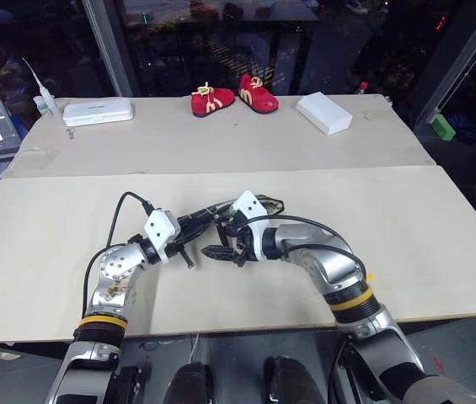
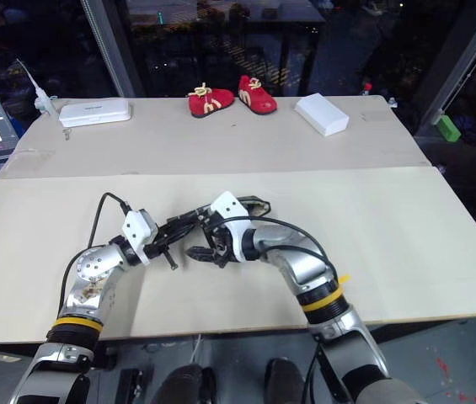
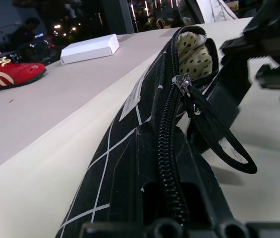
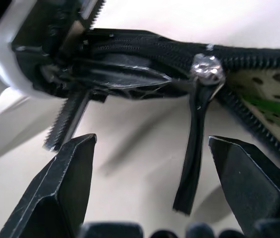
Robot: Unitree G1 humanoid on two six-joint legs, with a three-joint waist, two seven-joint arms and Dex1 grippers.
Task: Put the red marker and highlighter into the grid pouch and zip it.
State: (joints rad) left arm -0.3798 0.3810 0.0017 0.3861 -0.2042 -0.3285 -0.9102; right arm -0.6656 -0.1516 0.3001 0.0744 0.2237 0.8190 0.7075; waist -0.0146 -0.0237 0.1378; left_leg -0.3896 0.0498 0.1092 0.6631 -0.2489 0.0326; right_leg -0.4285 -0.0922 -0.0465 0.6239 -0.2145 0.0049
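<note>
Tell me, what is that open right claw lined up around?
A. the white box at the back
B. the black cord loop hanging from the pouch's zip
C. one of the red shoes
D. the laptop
B: the right gripper is open, its fingers on either side of the cord loop hanging from the zip of the grid pouch, which the left gripper holds by one end.

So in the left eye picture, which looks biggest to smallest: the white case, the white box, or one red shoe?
1. White case, longest.
2. White box.
3. Red shoe, smallest.
The shoe and box look close in size.
</note>
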